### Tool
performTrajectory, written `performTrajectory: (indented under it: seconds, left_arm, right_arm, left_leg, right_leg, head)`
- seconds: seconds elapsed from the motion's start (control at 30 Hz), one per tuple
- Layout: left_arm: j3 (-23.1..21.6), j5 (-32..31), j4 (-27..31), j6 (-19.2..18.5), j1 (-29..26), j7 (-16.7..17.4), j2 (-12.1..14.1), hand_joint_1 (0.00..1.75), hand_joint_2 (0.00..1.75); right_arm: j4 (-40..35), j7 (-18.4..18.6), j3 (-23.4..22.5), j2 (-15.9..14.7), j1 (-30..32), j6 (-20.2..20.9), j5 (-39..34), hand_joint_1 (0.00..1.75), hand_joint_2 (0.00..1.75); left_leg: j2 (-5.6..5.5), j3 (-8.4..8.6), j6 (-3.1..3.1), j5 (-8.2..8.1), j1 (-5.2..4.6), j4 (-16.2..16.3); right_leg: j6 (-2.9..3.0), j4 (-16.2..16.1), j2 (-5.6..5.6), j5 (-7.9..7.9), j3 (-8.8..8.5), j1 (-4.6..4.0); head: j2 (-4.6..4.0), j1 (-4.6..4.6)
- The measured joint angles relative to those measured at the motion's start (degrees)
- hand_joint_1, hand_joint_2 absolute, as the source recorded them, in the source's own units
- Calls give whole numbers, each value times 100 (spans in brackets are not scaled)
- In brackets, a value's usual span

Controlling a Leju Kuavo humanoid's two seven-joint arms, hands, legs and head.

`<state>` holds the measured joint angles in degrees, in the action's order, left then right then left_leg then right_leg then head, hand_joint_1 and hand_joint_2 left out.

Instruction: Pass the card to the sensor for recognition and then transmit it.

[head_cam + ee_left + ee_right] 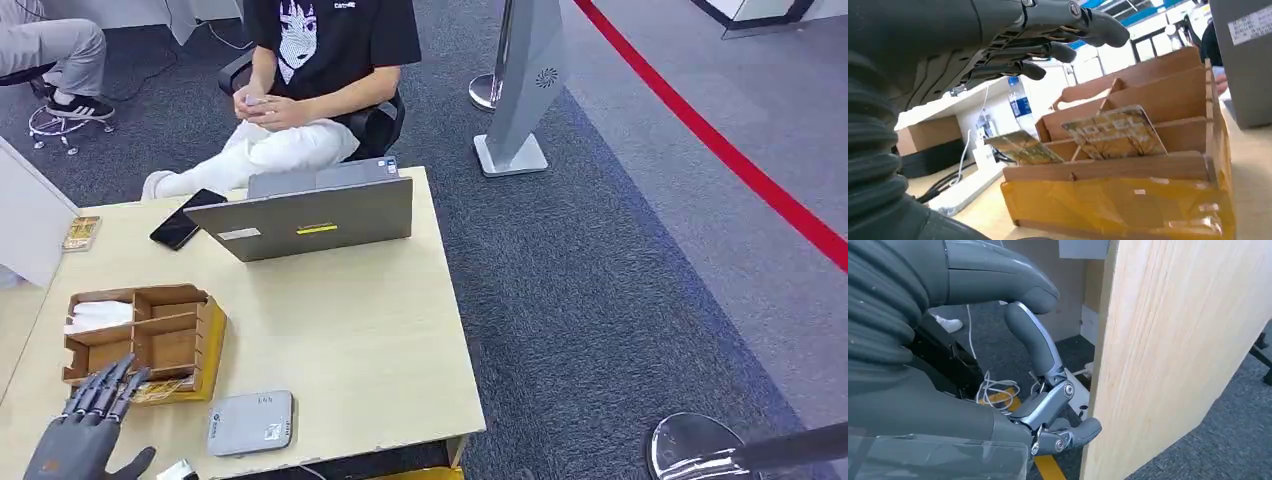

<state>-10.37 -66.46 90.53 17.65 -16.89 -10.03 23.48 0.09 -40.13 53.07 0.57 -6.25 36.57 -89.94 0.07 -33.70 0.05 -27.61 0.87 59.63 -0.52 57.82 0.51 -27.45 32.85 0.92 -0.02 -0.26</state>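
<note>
Two cards stand just beyond your left hand (88, 425), whose fingers (1058, 50) are stretched out and hold nothing; the nearer card (1115, 132) leans in the wooden organizer (170, 345) dead ahead, long edge crosswise. Your right hand (1048, 405) hangs empty, loosely curled, beside the table edge (1168, 355)

The left hand (85, 435) is being cut off at the wrist by the head view's lower edge. A small white object (178, 470) beside it is being clipped too; identity cannot be told. The seated person (300, 90) is being cropped above the shoulders. What is being held in the person's hands (265, 108) is too small to tell. The laptop's (315, 215) screen side is being hidden from the head view.
</note>
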Motion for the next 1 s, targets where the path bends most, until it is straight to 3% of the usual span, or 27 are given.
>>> performTrajectory:
  seconds: [0.47,1.0]
  left_arm:
    - [243,-245,-186,-130,413,-287,-401,0,175]
    - [291,-313,-555,-246,618,-344,-552,0,175]
  right_arm:
    - [-2,0,2,2,-6,-48,0,0,175]
    - [-2,0,15,20,-9,-74,0,0,175]
  left_leg:
    - [-3,0,0,0,0,0]
    - [-3,0,0,0,0,0]
  right_leg:
    - [0,0,-1,1,-1,0]
    - [0,0,-1,1,-1,0]
  head:
    - [0,0]
    - [0,0]
